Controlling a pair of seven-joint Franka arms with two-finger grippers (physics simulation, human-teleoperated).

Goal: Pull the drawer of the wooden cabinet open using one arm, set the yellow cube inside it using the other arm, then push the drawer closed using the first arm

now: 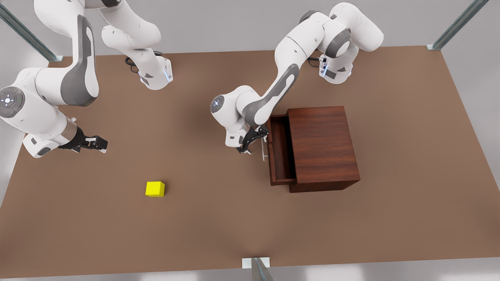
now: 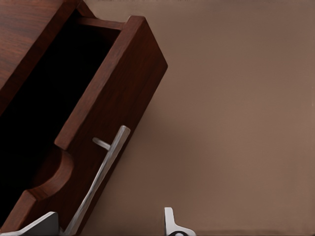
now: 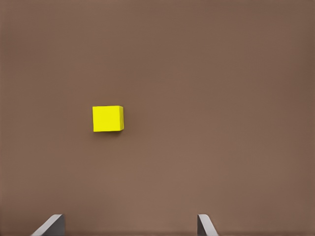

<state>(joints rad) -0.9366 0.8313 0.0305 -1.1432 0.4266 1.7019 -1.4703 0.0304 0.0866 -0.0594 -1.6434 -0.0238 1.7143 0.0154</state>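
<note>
My left claw (image 1: 250,148) sits spread wide around the silver handle (image 2: 101,179) of the drawer (image 1: 280,150), which stands pulled out of the wooden cabinet (image 1: 322,146). My right claw (image 1: 95,143), also wide, hovers apart from the yellow cube (image 1: 155,189) on the brown desk (image 1: 390,218). Next I'd descend onto the cube.
</note>
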